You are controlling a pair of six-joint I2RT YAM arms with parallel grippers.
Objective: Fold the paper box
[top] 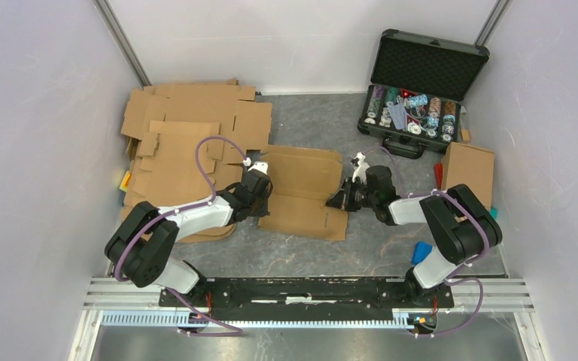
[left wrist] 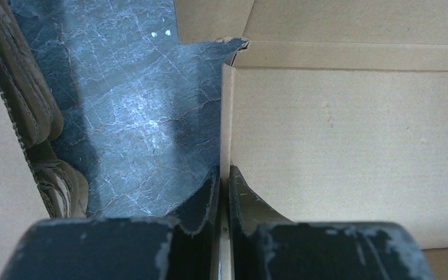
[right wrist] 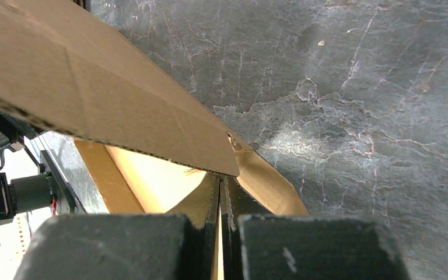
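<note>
The left fingers pinch shut on the left edge of the flat brown cardboard box, the right fingers on its right edge. It lies mid-way on the grey table. One open black case holds rows of poker chips.

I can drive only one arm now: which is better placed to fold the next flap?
Probably the right. The right gripper is shut on a flap of the cardboard box already raised off the table; the left gripper pinches the opposite edge, likely steadying it.
</note>
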